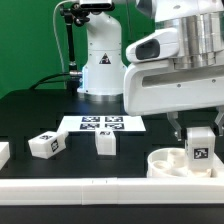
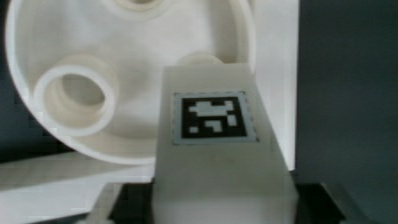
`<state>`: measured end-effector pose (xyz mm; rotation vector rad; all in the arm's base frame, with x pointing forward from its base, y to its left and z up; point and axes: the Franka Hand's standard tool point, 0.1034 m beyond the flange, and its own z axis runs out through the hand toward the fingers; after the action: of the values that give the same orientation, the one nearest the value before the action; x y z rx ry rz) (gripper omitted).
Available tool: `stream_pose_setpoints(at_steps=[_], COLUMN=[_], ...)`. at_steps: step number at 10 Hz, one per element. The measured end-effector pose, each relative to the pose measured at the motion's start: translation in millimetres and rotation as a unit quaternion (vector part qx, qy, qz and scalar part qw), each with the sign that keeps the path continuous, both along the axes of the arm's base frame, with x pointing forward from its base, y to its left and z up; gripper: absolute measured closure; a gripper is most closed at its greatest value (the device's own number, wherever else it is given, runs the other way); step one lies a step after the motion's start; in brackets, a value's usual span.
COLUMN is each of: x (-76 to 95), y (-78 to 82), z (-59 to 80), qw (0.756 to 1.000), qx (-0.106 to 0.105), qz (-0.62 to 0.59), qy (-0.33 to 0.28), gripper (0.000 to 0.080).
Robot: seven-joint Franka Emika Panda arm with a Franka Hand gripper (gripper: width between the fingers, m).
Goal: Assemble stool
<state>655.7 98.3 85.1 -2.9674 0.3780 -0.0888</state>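
Wrist view, gripper (image 2: 214,205) holding leg (image 2: 210,140), at seat (image 2: 80,60)

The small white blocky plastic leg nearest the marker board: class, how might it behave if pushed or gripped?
The small white blocky plastic leg looks solid, so probably stiff. Flat faces suggest sliding, not rolling. Being small, it is likely light.

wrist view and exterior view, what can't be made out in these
- Seat: wrist view, the held leg covers part of it and the frame edges cut its rim.
- Contact between held leg and seat: wrist view, hidden behind the leg; exterior view, too small.
- A white part: cut by the exterior view's left edge, unidentifiable.
- Tags on the two loose legs: exterior view, too small to read.
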Motion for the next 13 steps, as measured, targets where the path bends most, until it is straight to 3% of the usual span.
stream_pose_setpoints(at_steps=[7,11,13], x=[-3.1,-6.9,-8.4], y=[-6.0,-5.8,-4.1], z=[-0.3,-1.2,-2.1], qw=[0.964,0.907,0.866], qx=[0.022,0.039,0.051], qz=[-0.262,-0.414,-0.491], qy=[0.040,0.066,0.083], gripper=[0.0461,0.0459,0.0459])
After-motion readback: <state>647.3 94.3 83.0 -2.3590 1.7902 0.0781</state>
